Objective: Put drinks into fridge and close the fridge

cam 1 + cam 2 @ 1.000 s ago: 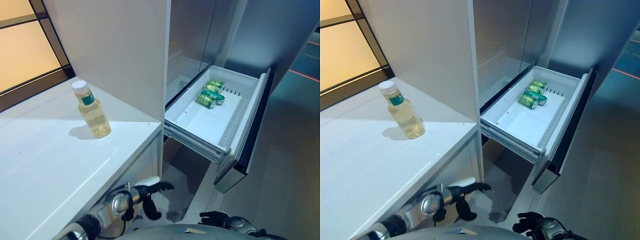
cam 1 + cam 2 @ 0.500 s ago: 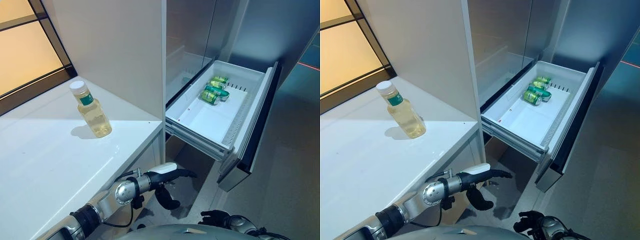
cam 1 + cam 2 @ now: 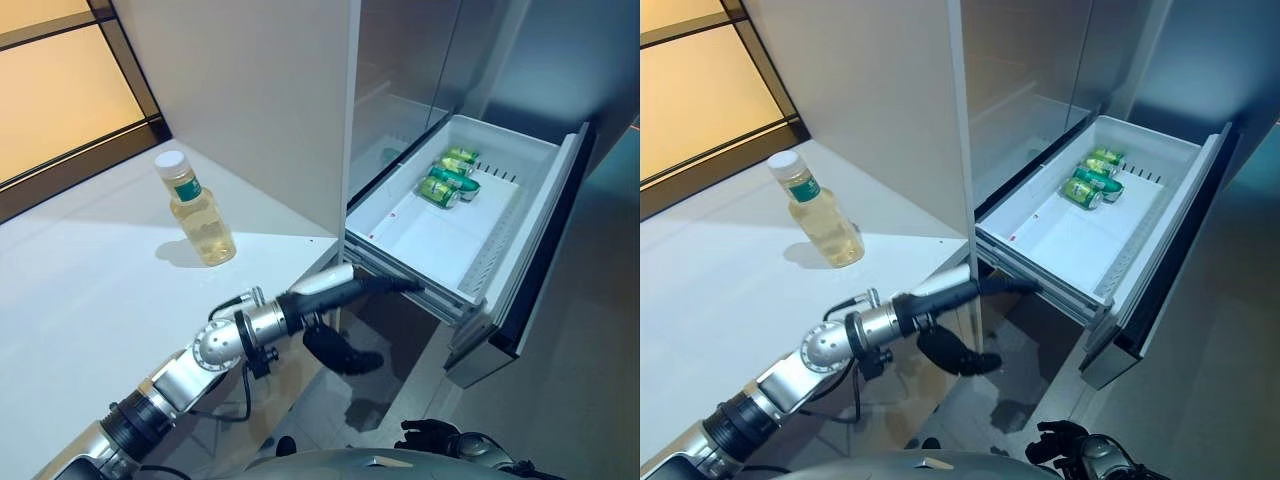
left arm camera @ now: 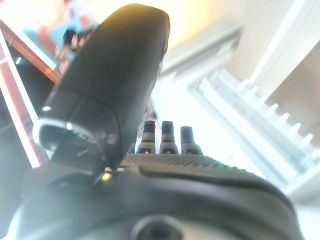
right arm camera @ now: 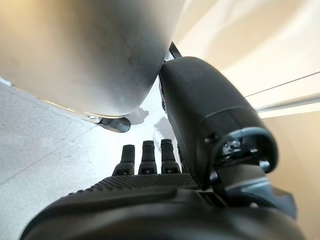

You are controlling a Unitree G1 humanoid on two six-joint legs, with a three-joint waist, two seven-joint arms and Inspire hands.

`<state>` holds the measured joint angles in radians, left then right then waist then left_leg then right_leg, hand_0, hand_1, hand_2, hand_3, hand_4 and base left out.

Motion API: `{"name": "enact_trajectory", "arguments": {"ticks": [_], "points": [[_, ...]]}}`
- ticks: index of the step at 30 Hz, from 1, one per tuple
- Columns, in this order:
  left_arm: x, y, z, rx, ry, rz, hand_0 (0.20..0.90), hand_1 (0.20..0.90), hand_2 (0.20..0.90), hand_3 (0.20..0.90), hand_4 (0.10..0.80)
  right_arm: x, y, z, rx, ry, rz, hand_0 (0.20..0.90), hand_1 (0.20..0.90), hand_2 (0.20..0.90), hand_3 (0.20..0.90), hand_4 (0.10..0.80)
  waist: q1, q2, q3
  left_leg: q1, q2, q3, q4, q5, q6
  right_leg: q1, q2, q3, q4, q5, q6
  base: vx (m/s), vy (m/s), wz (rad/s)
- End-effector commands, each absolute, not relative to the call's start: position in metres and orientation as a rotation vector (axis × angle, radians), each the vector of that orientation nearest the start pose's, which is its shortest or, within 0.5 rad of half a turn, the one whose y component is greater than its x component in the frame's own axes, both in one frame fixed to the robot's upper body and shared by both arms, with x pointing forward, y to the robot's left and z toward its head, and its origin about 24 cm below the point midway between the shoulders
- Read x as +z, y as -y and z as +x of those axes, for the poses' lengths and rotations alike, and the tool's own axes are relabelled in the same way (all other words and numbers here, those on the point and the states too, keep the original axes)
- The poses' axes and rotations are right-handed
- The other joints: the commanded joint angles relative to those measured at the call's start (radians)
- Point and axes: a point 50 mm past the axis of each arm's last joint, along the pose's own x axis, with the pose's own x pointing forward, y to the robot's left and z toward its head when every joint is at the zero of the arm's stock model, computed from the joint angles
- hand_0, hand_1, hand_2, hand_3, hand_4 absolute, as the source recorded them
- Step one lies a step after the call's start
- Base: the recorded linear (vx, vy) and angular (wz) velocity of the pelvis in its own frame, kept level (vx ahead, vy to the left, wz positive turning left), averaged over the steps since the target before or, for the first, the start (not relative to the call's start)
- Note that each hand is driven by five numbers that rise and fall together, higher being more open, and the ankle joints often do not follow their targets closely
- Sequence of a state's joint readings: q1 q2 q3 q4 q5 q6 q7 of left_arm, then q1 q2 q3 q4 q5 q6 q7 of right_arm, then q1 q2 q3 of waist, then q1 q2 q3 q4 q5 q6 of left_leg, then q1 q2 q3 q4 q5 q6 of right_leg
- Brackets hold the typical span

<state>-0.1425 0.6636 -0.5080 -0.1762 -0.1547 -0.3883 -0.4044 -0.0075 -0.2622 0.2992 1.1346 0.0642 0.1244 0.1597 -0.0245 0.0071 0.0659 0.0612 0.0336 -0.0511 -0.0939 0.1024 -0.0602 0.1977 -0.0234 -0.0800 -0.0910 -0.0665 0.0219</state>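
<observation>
A bottle of yellow drink (image 3: 200, 212) with a white cap stands upright on the white counter (image 3: 90, 300). The fridge's white drawer (image 3: 425, 238) is pulled out to the right of the counter, with green cans (image 3: 448, 180) lying at its far end. My left hand (image 3: 335, 300) is open and empty. It is stretched out past the counter's edge, its tip close under the drawer's near corner. It is well to the right of the bottle. My right hand (image 3: 430, 437) hangs low, open and empty.
A tall white cabinet side (image 3: 250, 100) stands between the counter and the fridge. The drawer's dark front panel (image 3: 545, 250) juts out over the grey floor (image 3: 580, 400). A window (image 3: 60, 90) runs behind the counter.
My left arm has risen and reached forward from below the counter edge toward the drawer's near corner. The camera has shifted. The bottle and cans have not moved.
</observation>
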Motion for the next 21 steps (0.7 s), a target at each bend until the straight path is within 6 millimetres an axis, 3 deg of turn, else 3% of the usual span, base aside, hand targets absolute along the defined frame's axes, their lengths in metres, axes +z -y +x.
{"name": "enact_trajectory", "arguments": {"ticks": [1,10,21], "points": [[0.162,-0.113,0.233,-0.995,0.657,0.435,0.900,0.900,0.900,0.900,0.800,-0.162,0.229,0.083,0.171,-1.324,-0.244,0.900,0.900,0.900,0.900,0.800,0.016,0.001,-0.007,0.043,-0.084,0.031,0.007,-0.157,0.083,-0.089,0.019,-0.028,0.015,0.051,0.057,-0.017,-0.012,0.09],[0.190,-0.131,0.231,-0.938,0.758,0.229,0.900,0.900,0.900,0.900,0.800,-0.163,0.227,0.080,0.139,-1.322,-0.206,0.900,0.900,0.900,0.900,0.800,0.040,-0.008,-0.011,0.041,-0.089,0.015,0.007,-0.155,0.083,-0.084,0.020,-0.028,0.010,0.054,0.047,-0.003,-0.003,0.02],[0.207,-0.147,0.228,-0.943,0.862,-0.066,0.900,0.900,0.900,0.900,0.800,-0.164,0.224,0.078,0.132,-1.322,-0.205,0.900,0.900,0.900,0.900,0.800,0.047,-0.013,-0.013,0.046,-0.092,0.003,0.007,-0.157,0.082,-0.079,0.020,-0.021,0.009,0.053,0.040,0.000,0.000,0.00]]}}
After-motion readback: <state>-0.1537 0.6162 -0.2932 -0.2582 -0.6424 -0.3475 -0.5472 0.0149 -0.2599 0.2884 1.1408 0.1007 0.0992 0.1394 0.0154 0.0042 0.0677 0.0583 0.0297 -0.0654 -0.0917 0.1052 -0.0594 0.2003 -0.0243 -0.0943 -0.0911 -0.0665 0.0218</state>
